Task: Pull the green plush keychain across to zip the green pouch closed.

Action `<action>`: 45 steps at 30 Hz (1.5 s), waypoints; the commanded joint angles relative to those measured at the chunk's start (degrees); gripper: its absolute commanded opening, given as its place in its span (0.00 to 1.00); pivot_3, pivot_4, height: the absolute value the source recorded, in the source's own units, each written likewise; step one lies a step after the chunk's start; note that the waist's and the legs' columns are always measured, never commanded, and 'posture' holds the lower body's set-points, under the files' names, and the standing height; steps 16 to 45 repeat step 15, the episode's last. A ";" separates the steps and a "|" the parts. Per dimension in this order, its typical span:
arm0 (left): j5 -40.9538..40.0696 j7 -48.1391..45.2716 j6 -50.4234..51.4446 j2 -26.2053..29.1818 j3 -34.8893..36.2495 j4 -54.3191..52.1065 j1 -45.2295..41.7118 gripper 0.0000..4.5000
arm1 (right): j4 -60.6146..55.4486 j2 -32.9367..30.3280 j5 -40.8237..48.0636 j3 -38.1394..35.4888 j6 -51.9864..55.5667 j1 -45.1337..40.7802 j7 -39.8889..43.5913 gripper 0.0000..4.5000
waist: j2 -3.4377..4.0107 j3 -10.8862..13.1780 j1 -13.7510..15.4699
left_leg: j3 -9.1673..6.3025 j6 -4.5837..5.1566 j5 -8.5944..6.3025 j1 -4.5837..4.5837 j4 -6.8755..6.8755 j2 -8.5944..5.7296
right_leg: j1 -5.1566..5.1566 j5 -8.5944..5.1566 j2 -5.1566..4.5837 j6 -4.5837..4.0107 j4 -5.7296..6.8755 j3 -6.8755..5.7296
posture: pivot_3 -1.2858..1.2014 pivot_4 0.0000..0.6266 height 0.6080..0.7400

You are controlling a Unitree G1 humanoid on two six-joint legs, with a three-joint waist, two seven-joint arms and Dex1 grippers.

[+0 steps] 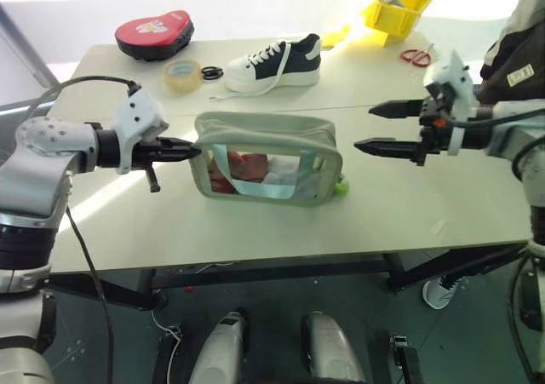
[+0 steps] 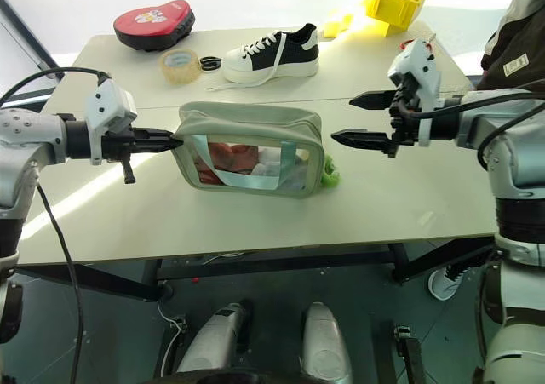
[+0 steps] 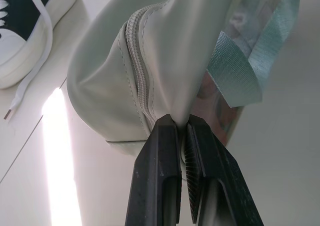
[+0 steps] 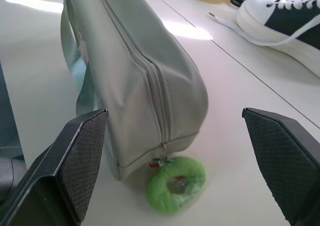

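The green pouch (image 1: pixel 264 158) stands in the middle of the table, its zipper (image 4: pixel 152 83) drawn shut along the top. The green plush keychain (image 4: pixel 175 183) lies on the table at the pouch's right end, hanging from the zipper pull; it also peeks out there in the head view (image 1: pixel 342 185). My left gripper (image 1: pixel 189 151) is shut on the fabric at the pouch's left end (image 3: pixel 170 117). My right gripper (image 1: pixel 368 128) hovers open to the right of the pouch, above the table, holding nothing and apart from the keychain.
At the back of the table lie a black-and-white sneaker (image 1: pixel 274 63), a clear tape roll (image 1: pixel 183 75), a red padded case (image 1: pixel 154 34), a yellow bin (image 1: pixel 397 12) and red scissors (image 1: pixel 415 57). A person in a dark jacket (image 1: pixel 521 43) stands at the far right.
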 commanded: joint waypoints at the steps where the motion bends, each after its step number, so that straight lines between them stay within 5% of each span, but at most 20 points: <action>1: -1.80 -0.38 -0.15 0.58 3.08 0.23 -1.76 0.24 | 0.12 0.27 -0.34 -0.54 -1.46 -1.88 -0.23 1.00 | 0.00 0.00 0.02 | 0.00 0.00 0.00 -0.02 -0.01 0.00 | -0.01 0.00 0.00 0.00 -0.02 0.00 | 0.52 0.24 1.00; 7: -2.64 -1.04 0.64 2.26 3.95 -0.29 -1.35 0.93 | 1.34 -0.44 -0.42 -0.27 -2.42 -2.82 1.38 1.00 | 0.00 0.00 0.02 | 0.00 0.00 0.00 -0.06 0.00 -0.02 | -0.03 0.00 -0.01 0.01 -0.05 -0.01 | 0.52 0.24 1.00; 8: -2.33 -1.30 0.12 2.98 4.24 0.24 -1.51 0.98 | 1.45 -0.59 -0.37 -0.28 -2.40 -3.18 1.71 1.00 | 0.00 0.00 0.01 | 0.00 0.00 0.00 -0.06 0.00 -0.02 | -0.03 0.00 -0.01 0.01 -0.05 -0.01 | 0.52 0.24 1.00; 15: 0.25 -1.15 -4.10 7.69 6.10 11.43 -7.88 0.98 | 1.30 -1.64 0.20 -1.21 -1.83 -4.93 2.82 1.00 | 0.01 0.01 -0.10 | 0.03 0.00 -0.01 -0.06 -0.01 -0.02 | -0.07 0.01 0.01 0.00 -0.06 0.00 | 0.52 0.24 1.00; 45: 0.25 -1.15 -4.10 7.69 6.10 11.43 -7.88 0.98 | 1.30 -1.64 0.20 -1.21 -1.83 -4.93 2.82 1.00 | 0.01 0.01 -0.10 | 0.03 0.00 -0.01 -0.06 -0.01 -0.02 | -0.07 0.01 0.01 0.00 -0.06 0.00 | 0.52 0.24 1.00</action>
